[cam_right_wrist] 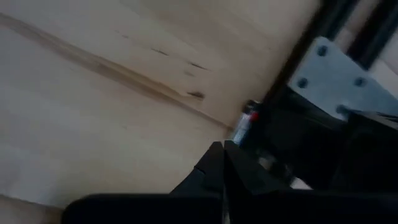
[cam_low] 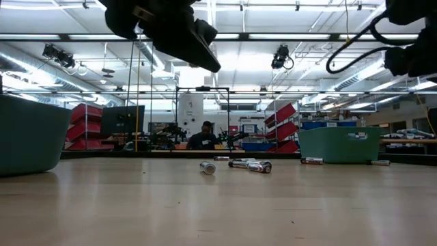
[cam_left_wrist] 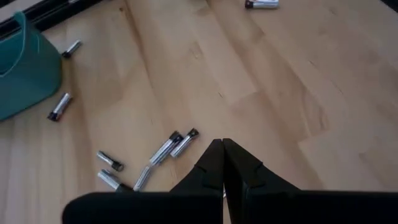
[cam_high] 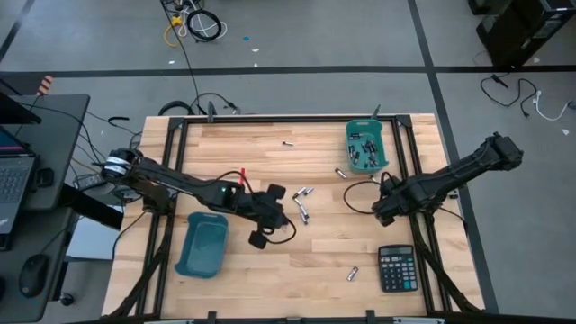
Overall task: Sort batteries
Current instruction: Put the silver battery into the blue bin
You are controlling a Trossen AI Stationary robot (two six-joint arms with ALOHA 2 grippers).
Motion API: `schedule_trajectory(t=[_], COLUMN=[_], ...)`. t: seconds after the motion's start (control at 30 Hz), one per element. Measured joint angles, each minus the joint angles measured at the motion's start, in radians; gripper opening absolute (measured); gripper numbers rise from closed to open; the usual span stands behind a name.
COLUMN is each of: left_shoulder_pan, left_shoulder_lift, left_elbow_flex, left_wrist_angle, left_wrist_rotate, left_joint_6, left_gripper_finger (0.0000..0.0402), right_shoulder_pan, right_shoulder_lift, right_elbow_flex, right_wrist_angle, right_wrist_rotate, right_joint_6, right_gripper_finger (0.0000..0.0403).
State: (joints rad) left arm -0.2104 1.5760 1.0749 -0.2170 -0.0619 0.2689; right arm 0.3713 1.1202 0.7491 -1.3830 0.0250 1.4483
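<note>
Batteries (cam_high: 302, 194), small silver-and-black metal cylinders mid-counter, look light, hard and roll-prone, best pinched across the barrel; left hand (cam_high: 261, 236) and right hand (cam_high: 382, 216) both clenched empty.

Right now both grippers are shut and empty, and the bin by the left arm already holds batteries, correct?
Not quite. In the high view the bin by the left arm looks empty; the batteries sit in the far right bin. Both grippers, left and right, are shut and empty.

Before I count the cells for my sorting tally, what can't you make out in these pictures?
- Small silver-and-black cylindrical batteries inside the teal rectangular plastic bin, high view: too small to count.
- Same bin's contents, low view: hidden by its wall.
- Battery by the metal frame, right wrist view: blurred.
</note>
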Motion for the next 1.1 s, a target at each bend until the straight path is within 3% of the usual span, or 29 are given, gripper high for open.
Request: schedule_trajectory(t=[0.4,0.5,0.63,0.7,0.77,0.93,1.1], left_shoulder_pan=[0.054,0.096,0.149,0.168,0.185,0.216,0.257], left_shoulder_lift=[-0.158,-0.214,-0.267,-0.286,-0.301,-0.315,-0.312], left_elbow_flex=[0.000,0.000,0.000,0.000,0.000,0.000,0.000], left_wrist_angle=[-0.056,-0.075,-0.079,-0.083,-0.083,-0.116,-0.083], left_wrist_rotate=[-0.153,-0.154,-0.153,-0.151,-0.150,-0.150,-0.152], left_joint_6=[0.053,0.071,0.103,0.109,0.109,0.118,0.168], left_gripper_finger=[0.0000,0.0000,0.0000,0.0000,0.0000,0.0000,0.0000], right_shoulder_pan=[-0.052,-0.067,-0.077,-0.092,-0.115,-0.156,-0.196], right_shoulder_lift=[-0.002,0.001,0.042,0.089,0.139,0.236,0.248], right_elbow_flex=[0.003,0.009,-0.031,-0.051,-0.059,-0.063,-0.061], right_wrist_angle=[0.128,0.302,0.698,0.786,0.751,0.448,0.343], right_wrist_rotate=[-0.022,0.010,0.115,0.113,0.063,-0.106,-0.125], right_joint_6=[0.039,0.015,-0.057,-0.084,-0.068,-0.002,0.028], right_gripper_finger=[0.0000,0.0000,0.0000,0.0000,0.0000,0.0000,0.0000])
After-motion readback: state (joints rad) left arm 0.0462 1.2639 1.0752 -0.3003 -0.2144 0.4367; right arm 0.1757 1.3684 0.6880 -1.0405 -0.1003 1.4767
